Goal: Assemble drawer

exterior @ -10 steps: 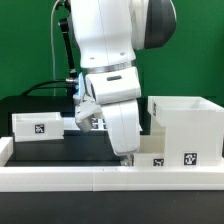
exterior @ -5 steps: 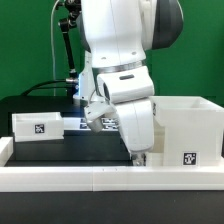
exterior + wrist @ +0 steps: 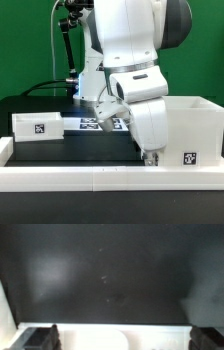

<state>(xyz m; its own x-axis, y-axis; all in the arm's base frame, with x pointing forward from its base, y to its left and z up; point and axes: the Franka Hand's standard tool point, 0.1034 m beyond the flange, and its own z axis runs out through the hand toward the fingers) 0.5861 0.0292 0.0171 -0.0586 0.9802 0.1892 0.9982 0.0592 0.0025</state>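
The end effector (image 3: 150, 156) hangs low over the front of the bench (image 3: 60, 148), just behind the rail (image 3: 70, 178) and close beside the housing (image 3: 190, 125), on the exterior view's left of it. In the wrist view its fingers (image 3: 40, 339) stand wide apart. A white surface (image 3: 150, 336) lies between them, with bare black bench past it; what that white thing is cannot be told. The housing stands at the exterior view's right, open side up, with a tag (image 3: 188, 157) low on its near face. A tray (image 3: 40, 125) sits well apart at the exterior view's left. The marker board (image 3: 95, 123) lies flat between them, partly hidden by the arm (image 3: 125, 50).
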